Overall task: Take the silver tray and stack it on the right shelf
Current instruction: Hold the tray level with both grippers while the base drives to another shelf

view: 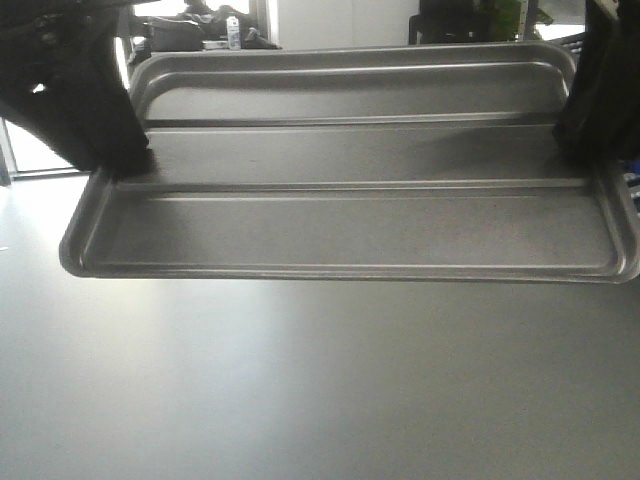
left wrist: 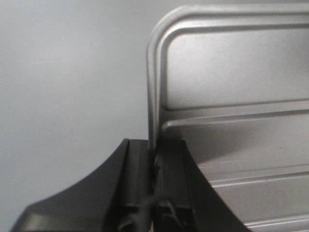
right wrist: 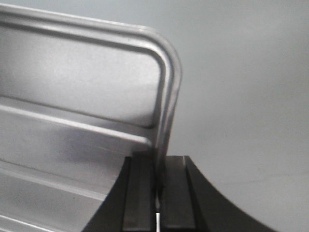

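Two grippers, one tray: the silver tray (view: 350,225) hangs in the air between them, clear of the plain grey surface (view: 300,390) below. Its long axis runs left to right across the front view.

The left gripper (left wrist: 154,157) is clamped on the rim of the left short end, fingers pressed on either side of the metal. The right gripper (right wrist: 159,164) pinches the right short end the same way. Neither arm is nearer — each has one end and the tray spans the gap, roughly level side to side.

Looks: shiny, rounded corners, low raised rim, two long parallel ridges (view: 350,185) along the base, nothing in it.

The right shelf is not in view, so which way it lies from the tray can't be told. My read is that the tray is mid-carry and stacking is not yet done — the arms would need to move as a pair or the tray twists.
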